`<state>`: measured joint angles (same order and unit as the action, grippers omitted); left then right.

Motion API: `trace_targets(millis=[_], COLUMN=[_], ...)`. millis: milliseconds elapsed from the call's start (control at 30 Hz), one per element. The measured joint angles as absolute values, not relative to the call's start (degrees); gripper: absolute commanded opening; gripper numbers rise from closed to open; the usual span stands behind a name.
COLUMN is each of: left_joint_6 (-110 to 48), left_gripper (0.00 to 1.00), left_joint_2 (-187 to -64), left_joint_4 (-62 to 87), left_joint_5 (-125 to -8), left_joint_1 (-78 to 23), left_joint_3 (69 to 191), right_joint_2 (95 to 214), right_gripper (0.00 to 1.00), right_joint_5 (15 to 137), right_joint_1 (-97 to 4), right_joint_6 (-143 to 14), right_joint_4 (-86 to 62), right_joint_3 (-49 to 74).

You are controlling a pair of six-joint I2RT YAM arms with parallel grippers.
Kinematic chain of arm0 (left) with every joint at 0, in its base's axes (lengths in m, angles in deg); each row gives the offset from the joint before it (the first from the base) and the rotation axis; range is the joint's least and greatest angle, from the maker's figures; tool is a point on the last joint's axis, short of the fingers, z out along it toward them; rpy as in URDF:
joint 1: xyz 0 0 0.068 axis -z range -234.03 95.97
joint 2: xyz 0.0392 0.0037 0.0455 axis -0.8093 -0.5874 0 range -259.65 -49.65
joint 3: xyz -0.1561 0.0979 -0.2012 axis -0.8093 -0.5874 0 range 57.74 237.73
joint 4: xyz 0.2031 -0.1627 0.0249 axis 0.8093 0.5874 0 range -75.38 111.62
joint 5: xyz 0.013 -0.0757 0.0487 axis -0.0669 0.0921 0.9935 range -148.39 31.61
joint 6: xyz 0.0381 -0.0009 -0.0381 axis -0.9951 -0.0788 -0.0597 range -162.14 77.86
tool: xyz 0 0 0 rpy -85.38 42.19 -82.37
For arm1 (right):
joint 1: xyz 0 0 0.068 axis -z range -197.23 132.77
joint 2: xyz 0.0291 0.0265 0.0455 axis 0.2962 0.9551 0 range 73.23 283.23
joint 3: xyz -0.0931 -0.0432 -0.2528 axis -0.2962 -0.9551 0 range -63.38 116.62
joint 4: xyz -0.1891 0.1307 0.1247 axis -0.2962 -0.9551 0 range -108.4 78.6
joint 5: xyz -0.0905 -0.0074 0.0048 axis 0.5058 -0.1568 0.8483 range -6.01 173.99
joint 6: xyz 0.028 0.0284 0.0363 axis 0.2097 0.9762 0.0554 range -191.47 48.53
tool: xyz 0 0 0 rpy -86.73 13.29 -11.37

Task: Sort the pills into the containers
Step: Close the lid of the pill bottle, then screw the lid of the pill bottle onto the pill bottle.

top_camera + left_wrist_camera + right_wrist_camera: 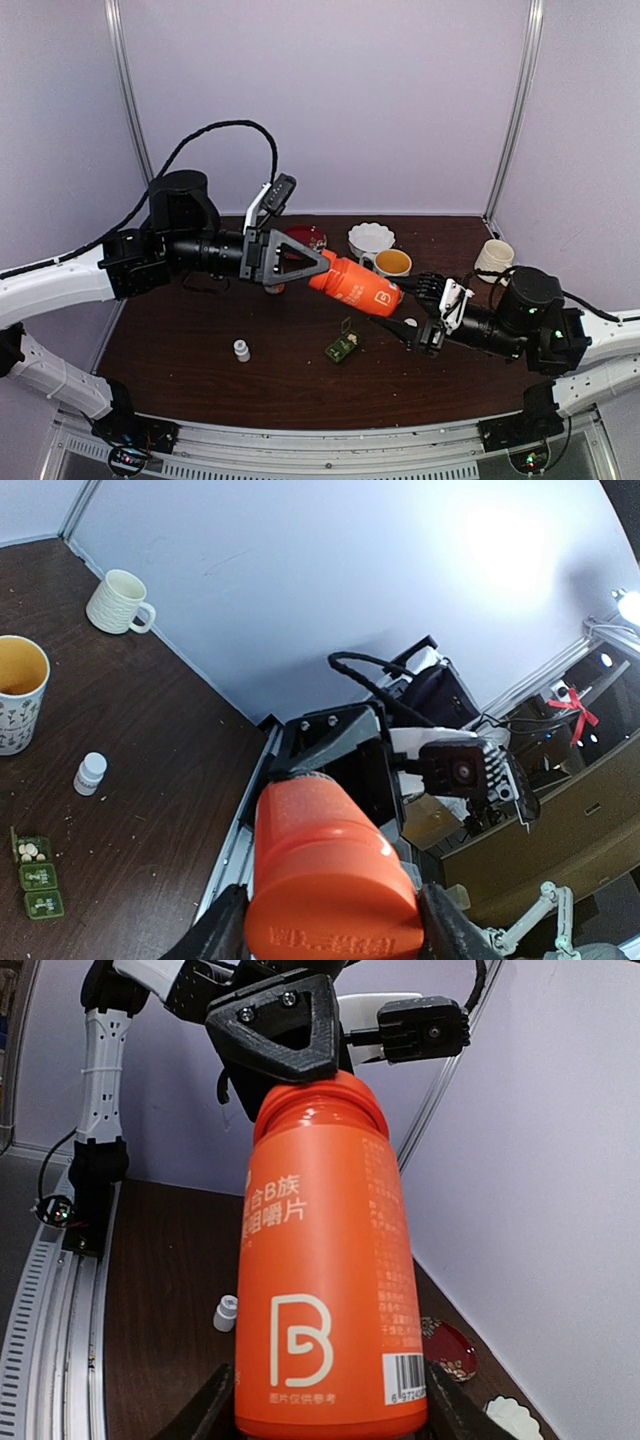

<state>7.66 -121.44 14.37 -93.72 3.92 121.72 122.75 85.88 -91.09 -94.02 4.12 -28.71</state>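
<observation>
The left gripper (pixel 322 274) and right gripper (pixel 408 318) are pinching opposite ends of the bottle (pixel 358 286) over mid-worktop. The pill box (pixel 342 347) is lying nearer the front edge, with a mug (pixel 392 263) and a bowl (pixel 371 238) sitting toward the far edge.

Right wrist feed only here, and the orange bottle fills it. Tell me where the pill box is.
Observer: The pill box lies on the table, between the small white bottle and the right hand.
Operator: Report what's in it.
Observer: In the left wrist view, the end compartment is open with several white pills inside. The two lids beside it are shut.
Operator: Name what stands just beyond the orange bottle.
Observer: A patterned mug with an orange inside, close behind the orange bottle in the top view.
</observation>
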Motion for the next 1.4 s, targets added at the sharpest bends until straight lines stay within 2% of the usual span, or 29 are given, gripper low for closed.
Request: trace_targets(millis=[333, 667, 1233, 1400], left_joint_6=[8.6, 11.5, 12.2, 14.1], left_gripper=[0.39, 0.36, 0.37, 0.36], left_joint_2=[-121.9, -123.0, -122.8, -122.7], left_joint_4=[19.5, 19.0, 20.9, 17.4], left_joint_5=[-91.6, -91.2, -84.3, -83.8], left_joint_1=[3.2, 2.8, 3.9, 3.9], left_joint_3=[122.3, 122.2, 122.7, 120.9], right_joint_2=[128.1, 135.5, 137.9, 138.4], right_gripper=[0.0, 0.0, 0.0, 0.0], right_joint_5=[104.7, 127.4, 136.0, 136.9], right_joint_1=[-97.6, -105.0, -108.5, -109.0], right_joint_6=[-108.5, -121.7, -128.6, -129.6], right_joint_4=[-3.6, 5.7, 11.1, 12.8], right_joint_3=[-23.1, -23.1, -23.4, -23.4])
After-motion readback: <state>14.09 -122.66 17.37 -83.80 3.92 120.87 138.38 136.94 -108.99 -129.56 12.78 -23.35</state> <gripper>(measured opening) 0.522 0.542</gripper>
